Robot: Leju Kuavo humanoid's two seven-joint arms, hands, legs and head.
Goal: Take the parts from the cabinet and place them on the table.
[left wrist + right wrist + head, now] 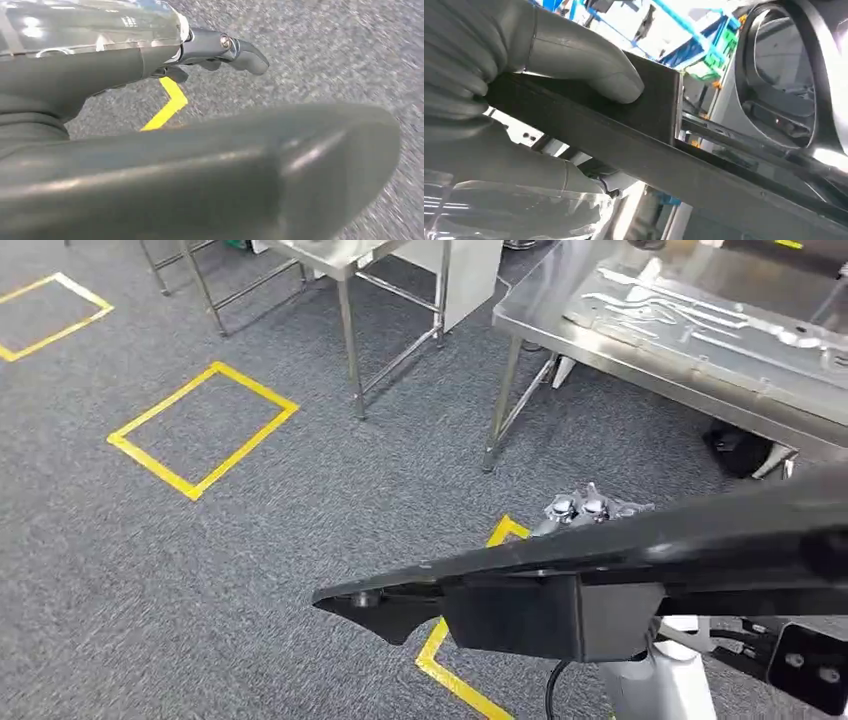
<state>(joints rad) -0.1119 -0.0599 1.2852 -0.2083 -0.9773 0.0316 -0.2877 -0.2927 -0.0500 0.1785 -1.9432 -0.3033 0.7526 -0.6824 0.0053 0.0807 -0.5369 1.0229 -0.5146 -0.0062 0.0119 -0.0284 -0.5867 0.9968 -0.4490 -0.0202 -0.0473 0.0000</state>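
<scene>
Slippage is the likely trouble: the long black part (600,570), a smooth rigid moulding with a boxy lug beneath, is gripped by the right hand (524,75), thumb pressed on its flat face. The left hand (220,50) is seen beside it, open and holding nothing. The steel desk (600,350) stands far right across grey carpet (200,570), and its edge could be struck.

part (600,570) across foreground, over floor | table (640,365) behind, far right | taped square (203,427) left | part's right end seemingly off-frame
</scene>
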